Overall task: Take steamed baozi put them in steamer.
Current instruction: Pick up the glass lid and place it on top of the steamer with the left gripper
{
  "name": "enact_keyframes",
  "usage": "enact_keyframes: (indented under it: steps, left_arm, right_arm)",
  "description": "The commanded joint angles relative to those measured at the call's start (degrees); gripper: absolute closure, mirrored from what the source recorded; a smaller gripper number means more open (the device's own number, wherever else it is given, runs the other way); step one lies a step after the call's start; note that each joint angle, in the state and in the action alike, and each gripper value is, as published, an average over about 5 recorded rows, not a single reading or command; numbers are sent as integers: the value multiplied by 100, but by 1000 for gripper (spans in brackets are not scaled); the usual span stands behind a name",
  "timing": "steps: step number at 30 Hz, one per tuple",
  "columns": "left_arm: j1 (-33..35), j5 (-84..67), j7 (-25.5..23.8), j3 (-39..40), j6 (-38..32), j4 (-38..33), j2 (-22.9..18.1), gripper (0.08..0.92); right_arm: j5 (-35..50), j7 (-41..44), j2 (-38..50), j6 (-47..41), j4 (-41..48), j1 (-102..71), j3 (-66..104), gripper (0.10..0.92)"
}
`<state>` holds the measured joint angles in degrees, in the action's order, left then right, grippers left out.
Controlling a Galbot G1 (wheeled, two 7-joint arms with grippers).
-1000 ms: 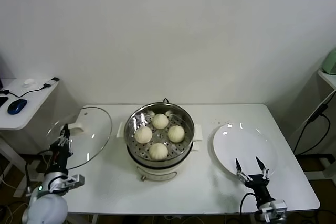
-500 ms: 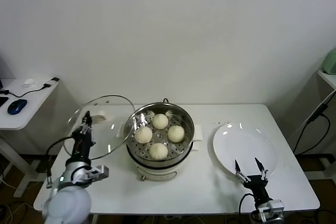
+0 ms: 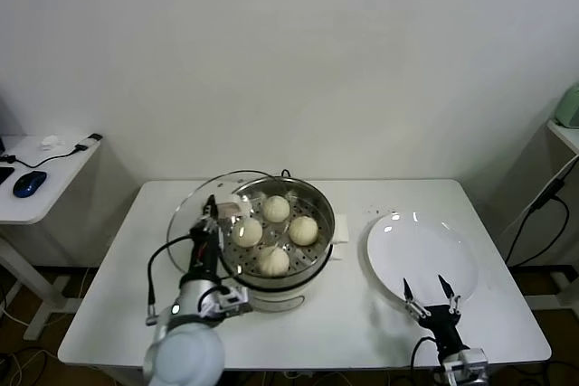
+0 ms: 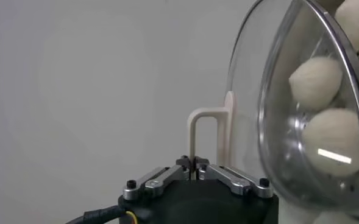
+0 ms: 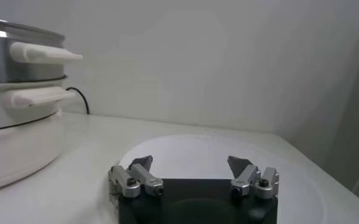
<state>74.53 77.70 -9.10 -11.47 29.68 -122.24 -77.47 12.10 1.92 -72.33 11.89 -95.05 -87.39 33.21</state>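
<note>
Shiny steel steamer [image 3: 312, 198], smooth matt baozi [image 3: 303, 230], clear glass lid [image 3: 194, 205], glossy white plate [image 3: 421, 255]

head overhead; wrists low, sharing steamer [image 3: 276, 223]

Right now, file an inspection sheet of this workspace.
Surface: white table, no spills seen.
Job's things: four baozi on the perforated tray in the steamer; white plate bare.
Clutter: nothing seen on the table.
Grippers: left gripper shut on the glass lid handle, lid tilted at the steamer's left rim; right gripper open at the plate's near edge.
Cables: black cord behind the steamer.
Surroundings: side desk with blue mouse; plain wall.
</note>
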Motion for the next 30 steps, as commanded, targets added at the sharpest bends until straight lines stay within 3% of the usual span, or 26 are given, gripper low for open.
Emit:
enact_keyframes:
  steps: [1, 15, 30]
  left_arm:
    - [-386, 725, -253, 874, 290, 266, -377, 868]
    - [-920, 1129, -387, 1208, 399, 1062, -668, 868]
    - [-948, 1408, -324, 1186, 376, 1380, -751, 868]
  right_arm:
    - [-8, -18, 14, 55, 18, -22, 22, 203]
    - [54, -71, 73, 137, 59, -45, 105, 203]
    - [31, -110, 44, 254, 126, -39, 101, 203]
